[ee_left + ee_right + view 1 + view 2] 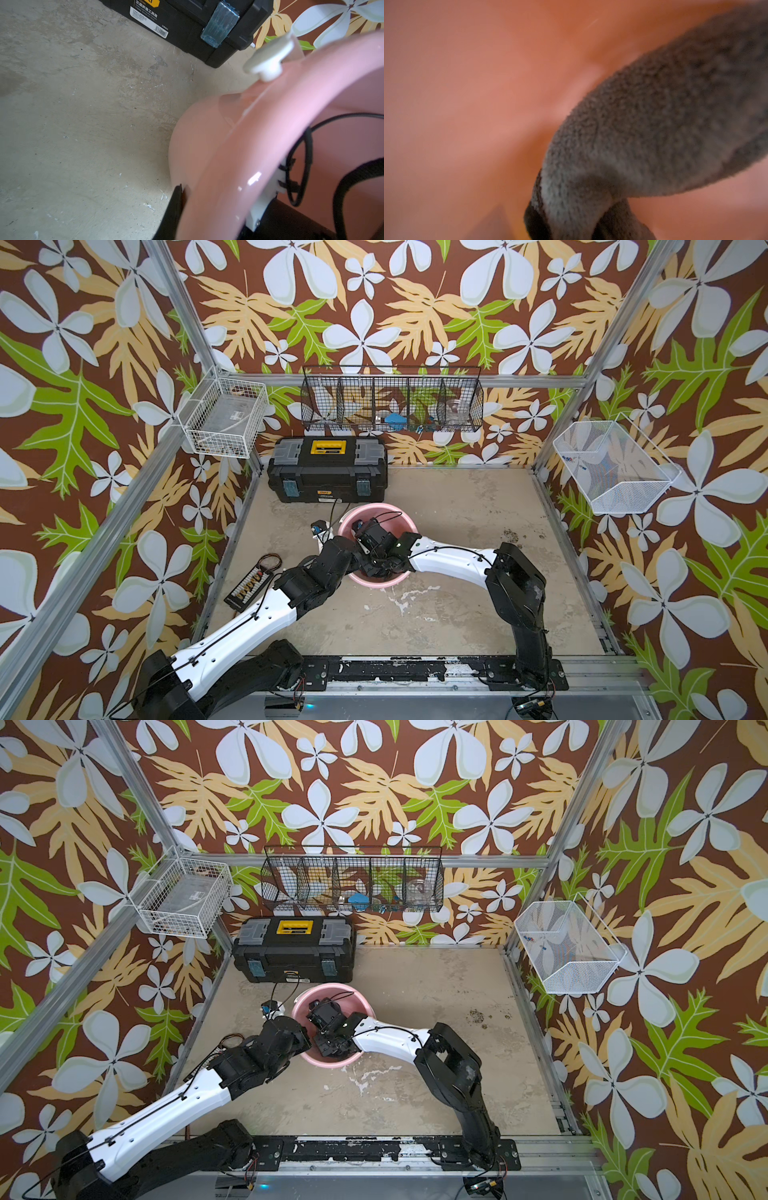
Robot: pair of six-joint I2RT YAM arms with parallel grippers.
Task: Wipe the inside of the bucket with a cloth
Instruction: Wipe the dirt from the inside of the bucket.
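Observation:
The pink bucket [384, 581] [332, 1061] stands on the floor in front of the toolbox, in both top views. My left gripper [188, 192] is shut on the bucket's rim [259, 133] at its left side; one black finger [173, 209] lies against the outer wall and the other is hidden inside. A white handle lug [268, 60] sits further along that rim. My right arm's wrist [376, 537] reaches down into the bucket, and its fingertips are hidden in the top views. Inside, my right gripper [571, 220] is shut on the grey fuzzy cloth [654, 124], which lies against the pink inner wall [477, 93].
A black toolbox [328, 468] with a yellow handle stands just behind the bucket. A small black board with cables [249, 587] lies at the left edge of the floor. Wire baskets [392, 404] hang on the walls. Bare stained floor [457, 510] spreads right of the bucket.

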